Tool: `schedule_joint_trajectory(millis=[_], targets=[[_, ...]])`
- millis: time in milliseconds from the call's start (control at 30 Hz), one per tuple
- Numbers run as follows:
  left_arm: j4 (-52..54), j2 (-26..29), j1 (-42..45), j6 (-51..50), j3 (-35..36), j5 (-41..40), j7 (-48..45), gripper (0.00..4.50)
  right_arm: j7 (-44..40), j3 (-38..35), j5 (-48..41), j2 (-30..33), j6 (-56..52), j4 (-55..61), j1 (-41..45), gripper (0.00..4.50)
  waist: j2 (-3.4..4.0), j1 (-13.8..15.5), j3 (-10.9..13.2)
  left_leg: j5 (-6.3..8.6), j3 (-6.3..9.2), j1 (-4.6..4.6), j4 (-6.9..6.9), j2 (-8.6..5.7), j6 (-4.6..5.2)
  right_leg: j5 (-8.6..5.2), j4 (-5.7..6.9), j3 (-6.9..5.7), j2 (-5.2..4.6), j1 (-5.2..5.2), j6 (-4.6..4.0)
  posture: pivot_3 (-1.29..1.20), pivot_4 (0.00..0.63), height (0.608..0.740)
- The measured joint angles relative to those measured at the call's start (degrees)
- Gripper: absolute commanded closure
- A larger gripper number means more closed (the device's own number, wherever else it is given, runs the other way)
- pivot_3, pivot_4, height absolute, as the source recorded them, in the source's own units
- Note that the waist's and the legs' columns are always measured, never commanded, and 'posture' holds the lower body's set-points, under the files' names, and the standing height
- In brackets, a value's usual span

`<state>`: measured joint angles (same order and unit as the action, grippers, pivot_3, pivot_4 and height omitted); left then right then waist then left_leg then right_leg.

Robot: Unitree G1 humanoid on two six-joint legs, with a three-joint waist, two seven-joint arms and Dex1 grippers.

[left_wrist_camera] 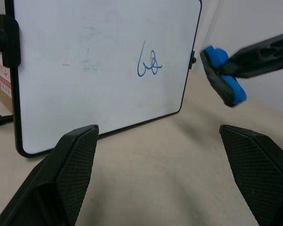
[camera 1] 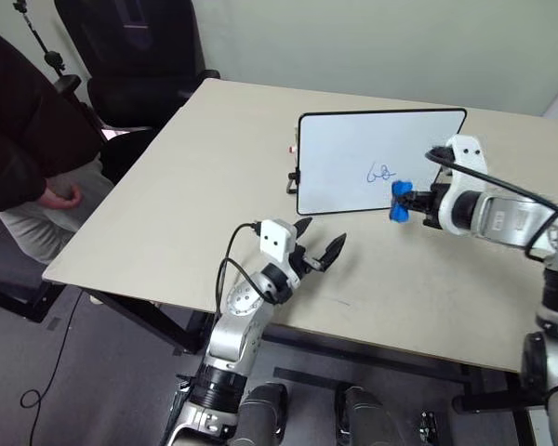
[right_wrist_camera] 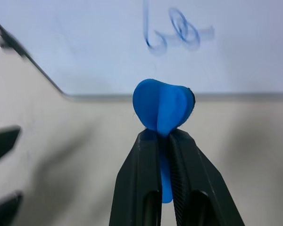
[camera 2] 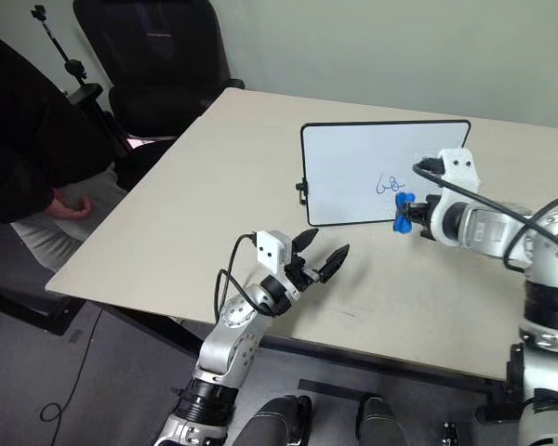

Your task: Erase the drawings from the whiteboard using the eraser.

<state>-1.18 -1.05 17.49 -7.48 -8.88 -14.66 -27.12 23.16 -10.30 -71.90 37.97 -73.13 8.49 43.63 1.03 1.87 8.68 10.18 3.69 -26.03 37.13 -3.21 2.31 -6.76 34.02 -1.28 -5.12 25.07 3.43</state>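
The right arm reaches in from the right side, forearm roughly level and pointing toward the robot's left, a black cable looping over its white wrist housing. The right gripper (camera 1: 411, 203) has its jaws pinched tight on the eraser (camera 1: 400, 201), which sticks out past the fingertips; in the right wrist view the two black fingers (right_wrist_camera: 141, 183) lie pressed nearly together with the blue block between them. The left arm rises from below, bent at the elbow, wrist angled forward and to the right. The left gripper (camera 1: 322, 243) hangs above the worktop (camera 1: 186, 204) with its jaws spread wide, gripping nothing.
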Motion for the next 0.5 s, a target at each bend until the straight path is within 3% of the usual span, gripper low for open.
schedule_joint_trajectory(millis=[100,500], targets=[[-1.07,0.04,0.63,0.01,0.29,-0.03,-0.46,0.00,0.12,0.03,7.24,-5.20,7.44,1.81,-0.16,4.46,0.00,0.01,0.00,-0.01,0.00,0.01,0.02,0.00,0.01,0.35,0.00,0.00,0.00,0.00,-0.53,0.00,0.150,0.740],[-2.56,0.85,2.48,0.02,2.18,-0.11,-1.58,0.00,-6.85,3.55,25.36,-18.26,20.14,-2.45,-0.16,4.46,0.01,-0.03,-0.01,-0.01,0.00,-0.01,0.03,0.00,-0.04,0.44,-0.01,-0.02,0.00,0.05,-0.65,0.00,0.150,0.740]])
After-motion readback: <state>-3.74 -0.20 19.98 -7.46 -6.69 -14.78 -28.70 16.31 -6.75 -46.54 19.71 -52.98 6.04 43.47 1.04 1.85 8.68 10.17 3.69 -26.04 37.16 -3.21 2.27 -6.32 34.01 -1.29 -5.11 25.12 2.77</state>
